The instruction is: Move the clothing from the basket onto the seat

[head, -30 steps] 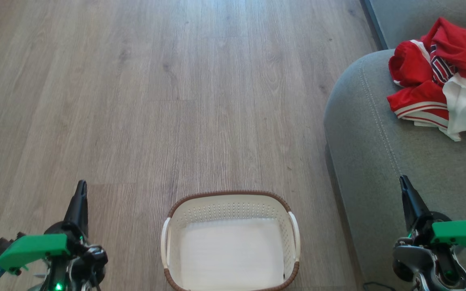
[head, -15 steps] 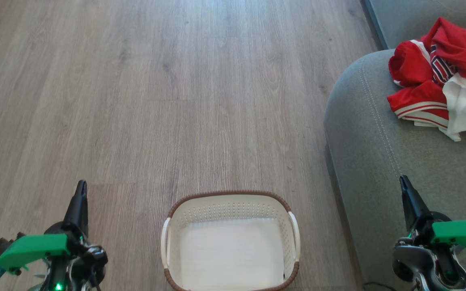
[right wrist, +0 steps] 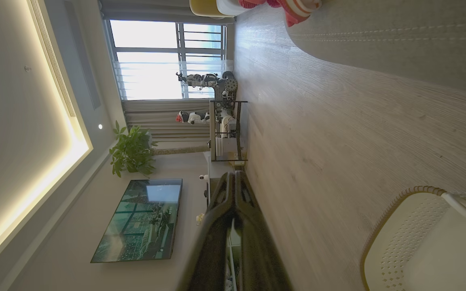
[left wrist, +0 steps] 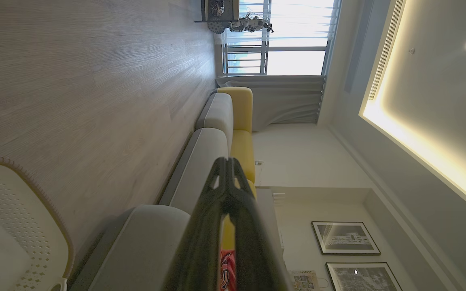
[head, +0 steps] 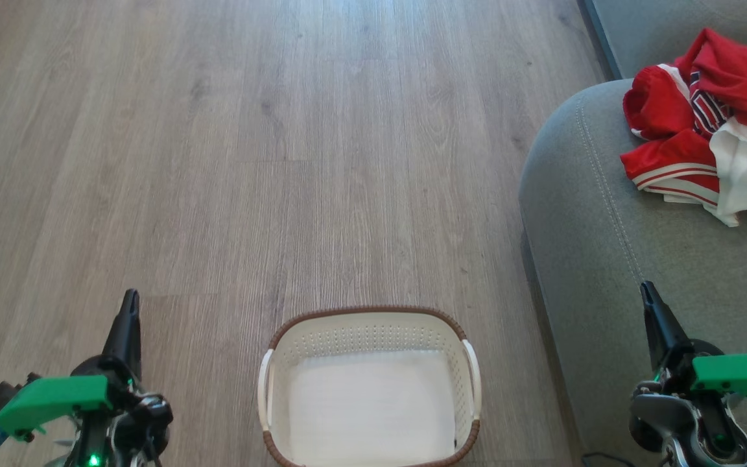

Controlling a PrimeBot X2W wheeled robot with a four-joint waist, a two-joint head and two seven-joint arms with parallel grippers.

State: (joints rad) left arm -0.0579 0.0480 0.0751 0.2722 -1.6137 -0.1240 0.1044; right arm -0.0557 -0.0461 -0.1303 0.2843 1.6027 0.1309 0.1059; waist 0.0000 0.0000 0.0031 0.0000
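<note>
Pale wood-plank floor [head: 283, 162], grey seat [head: 607, 233] along its right side; basket [head: 368, 310] low centre on the floor, its white bottom bare. Red-and-white clothing [head: 698, 117]: heaped on the seat, well apart from the basket, forward and right of the right hand [head: 648, 295], the nearer one. Both the left hand [head: 130, 299] and right hand: fingers pressed together, holding nothing; task judged complete.
</note>
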